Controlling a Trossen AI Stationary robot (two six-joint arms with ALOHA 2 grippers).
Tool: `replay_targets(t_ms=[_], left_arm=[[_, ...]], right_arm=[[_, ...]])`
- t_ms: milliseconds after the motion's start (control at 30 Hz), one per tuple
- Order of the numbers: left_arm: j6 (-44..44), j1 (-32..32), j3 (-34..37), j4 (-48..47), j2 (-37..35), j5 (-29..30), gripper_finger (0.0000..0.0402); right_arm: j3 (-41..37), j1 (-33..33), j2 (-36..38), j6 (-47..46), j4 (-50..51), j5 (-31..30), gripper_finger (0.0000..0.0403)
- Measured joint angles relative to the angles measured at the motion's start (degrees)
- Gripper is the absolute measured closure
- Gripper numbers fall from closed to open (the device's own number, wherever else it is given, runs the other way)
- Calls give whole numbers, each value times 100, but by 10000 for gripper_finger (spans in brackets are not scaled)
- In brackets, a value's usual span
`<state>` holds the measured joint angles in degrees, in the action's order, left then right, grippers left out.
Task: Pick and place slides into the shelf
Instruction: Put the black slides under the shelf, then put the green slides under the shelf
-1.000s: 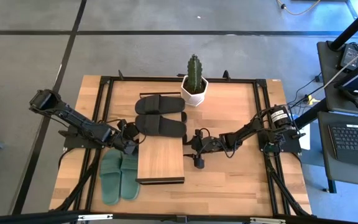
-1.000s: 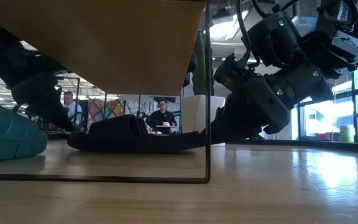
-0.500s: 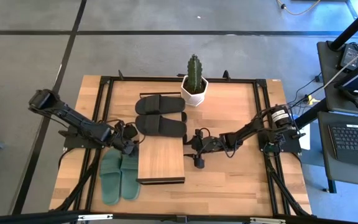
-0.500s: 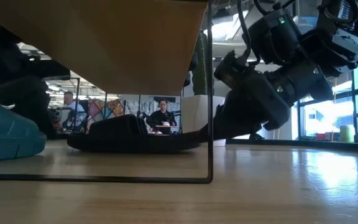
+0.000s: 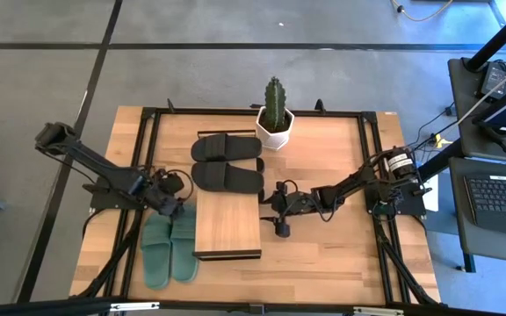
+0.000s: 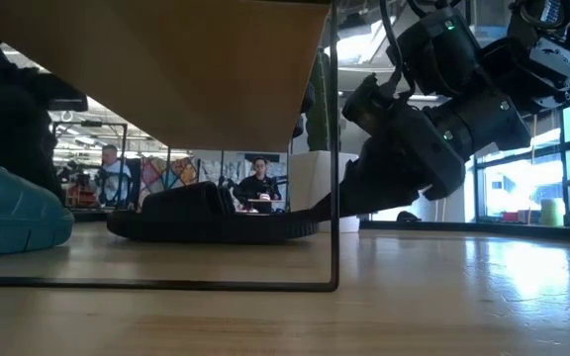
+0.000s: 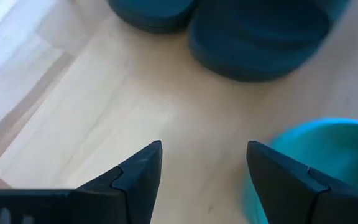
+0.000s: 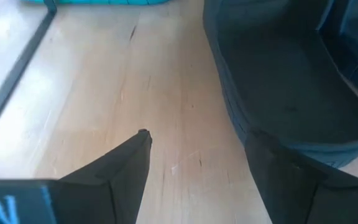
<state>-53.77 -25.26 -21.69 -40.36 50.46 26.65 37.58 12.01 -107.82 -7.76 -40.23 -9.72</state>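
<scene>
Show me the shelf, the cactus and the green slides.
shelf [image 5: 227, 224]: high view, middle of its wooden top.
cactus [image 5: 274, 96]: high view, its green stem.
green slides [image 5: 169, 250]: high view, where the two straps meet.

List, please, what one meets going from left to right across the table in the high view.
left gripper → green slides → shelf → right gripper. The black slides and the cactus pot lie farther back, so I leave them out.

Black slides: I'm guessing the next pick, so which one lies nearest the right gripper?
The black slide under the shelf's top, not the one by the cactus pot; right gripper sits at its end.
</scene>
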Motion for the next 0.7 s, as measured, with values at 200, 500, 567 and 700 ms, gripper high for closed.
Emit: replay_targets(t_ms=[200, 500, 567, 700], left_arm=[[-14, -172, 0, -87, -586, -323, 177], [229, -435, -394, -171, -1336, -863, 177], [540, -527, -602, -163, -1378, -1097, 177], [987, -714, -1012, -156, -1373, -1635, 177]], right_arm=[[-120, 0, 409, -98, 651, -77, 144], [-658, -2, 1799, -412, 1672, -138, 144], [-766, -7, 2078, -464, 1950, -196, 144], [-967, -7, 2356, -553, 1985, -688, 144]])
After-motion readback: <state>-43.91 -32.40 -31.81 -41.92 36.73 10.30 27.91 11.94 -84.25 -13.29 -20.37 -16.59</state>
